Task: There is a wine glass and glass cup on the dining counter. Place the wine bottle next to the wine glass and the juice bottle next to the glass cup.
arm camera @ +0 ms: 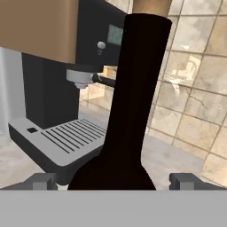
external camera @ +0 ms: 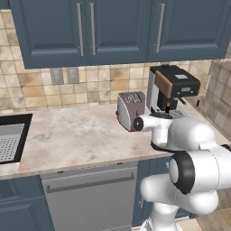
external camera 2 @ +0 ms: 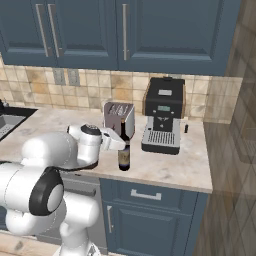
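- The wine bottle (external camera 2: pixel 124 152) stands upright on the beige marble-look surface (external camera 2: pixel 165 167) below the blue wall cabinets (external camera 2: pixel 150 30), near its front edge, in front of the toaster and to the left of the coffee machine.
- In the hand view the wine bottle's (arm camera: pixel 128 115) dark neck and shoulder rise centrally between the two fingertips.
- The claw (arm camera: pixel 114 181) is spread wide: one fingertip (arm camera: pixel 44 181) sits to the left of the bottle's shoulder, the other to the right, each with a visible gap to the glass. Nothing is gripped.
- In the right base view the claw (external camera 2: pixel 116 141) is level with the bottle's neck, reaching in from the left.
- The toaster (external camera 2: pixel 119 119), silver with a thin red trim at its base, stands behind the bottle, toward the tiled wall.
- The coffee machine (external camera 2: pixel 162 115), black with a tan side panel and a grey drip tray, stands just right of the toaster; a small dark item beside it is too small to identify.
- In the left base view a sink (external camera: pixel 11 137) is set into the same surface at far left, well apart from the appliances.
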### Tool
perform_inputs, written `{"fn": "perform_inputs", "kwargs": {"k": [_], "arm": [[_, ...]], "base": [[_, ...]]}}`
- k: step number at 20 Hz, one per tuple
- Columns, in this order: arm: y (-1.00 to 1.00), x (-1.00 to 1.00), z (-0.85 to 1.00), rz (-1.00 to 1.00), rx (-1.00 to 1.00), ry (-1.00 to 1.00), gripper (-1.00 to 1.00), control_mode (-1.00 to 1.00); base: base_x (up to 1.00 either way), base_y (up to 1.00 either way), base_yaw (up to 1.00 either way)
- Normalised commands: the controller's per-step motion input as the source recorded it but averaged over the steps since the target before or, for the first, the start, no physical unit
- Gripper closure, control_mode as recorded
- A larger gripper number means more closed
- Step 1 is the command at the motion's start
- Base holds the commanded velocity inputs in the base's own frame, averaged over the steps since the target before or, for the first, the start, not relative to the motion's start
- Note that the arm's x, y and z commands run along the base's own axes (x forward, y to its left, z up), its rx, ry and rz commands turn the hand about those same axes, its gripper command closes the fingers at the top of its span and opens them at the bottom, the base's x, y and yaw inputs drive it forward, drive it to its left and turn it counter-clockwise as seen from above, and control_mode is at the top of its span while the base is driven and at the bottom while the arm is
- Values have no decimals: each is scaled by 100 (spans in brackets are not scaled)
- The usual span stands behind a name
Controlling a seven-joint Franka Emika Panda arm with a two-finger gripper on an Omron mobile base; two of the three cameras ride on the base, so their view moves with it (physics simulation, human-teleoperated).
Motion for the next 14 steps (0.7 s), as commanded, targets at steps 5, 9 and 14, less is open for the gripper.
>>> {"fn": "perform_inputs", "kwargs": {"k": [5,9,14], "arm": [[0,8,-13,2,0,0,-100,-100],[-1,10,-12,1,0,0,-100,-100],[-3,12,-9,2,0,0,-100,-100]], "base": [[0,0,0],[0,0,0],[0,0,0]]}}
